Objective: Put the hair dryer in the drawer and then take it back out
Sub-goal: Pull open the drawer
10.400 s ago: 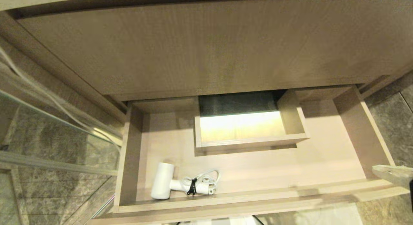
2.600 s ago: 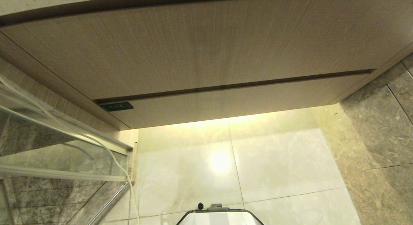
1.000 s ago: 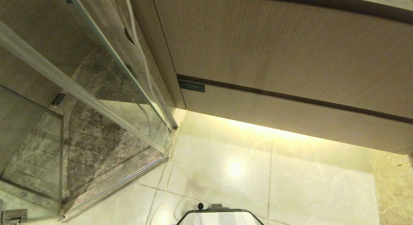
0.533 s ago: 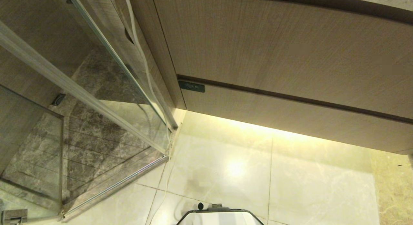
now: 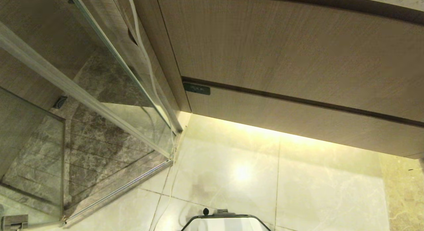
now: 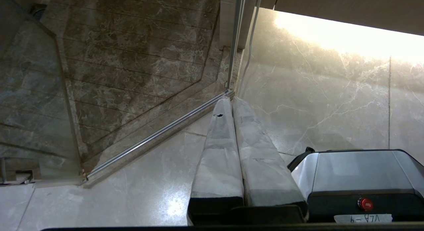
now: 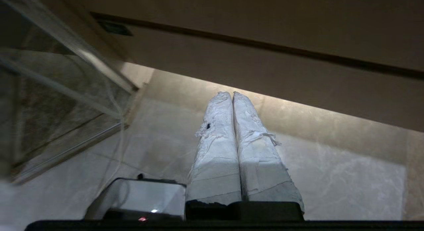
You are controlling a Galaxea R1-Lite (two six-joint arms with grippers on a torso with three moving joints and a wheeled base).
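1. Right gripper (image 7: 232,93): wrapped fingers pressed together along their whole length, nothing between them. It hangs above the pale floor tiles (image 7: 314,164), pointing toward the foot of the cabinet, apart from the wood.
2. Left gripper (image 6: 228,100): fingers likewise closed flat against each other, empty, aimed at the floor near the corner of the glass shower screen (image 6: 155,135). Neither arm appears in the head view.
3. Drawer (image 5: 298,120): fully closed, its beige wood-grain front flush beneath the taller panel (image 5: 281,48), with a dark seam between the two. The small dark label plate (image 5: 196,88) sits at its upper left corner.
4. Hair dryer: not visible in any view.
5. Surroundings: warm light spills from under the cabinet onto the tiles. A white cord (image 5: 145,58) runs down beside the glass screen. The robot's base (image 5: 225,221) shows at the lower edge of the head view.
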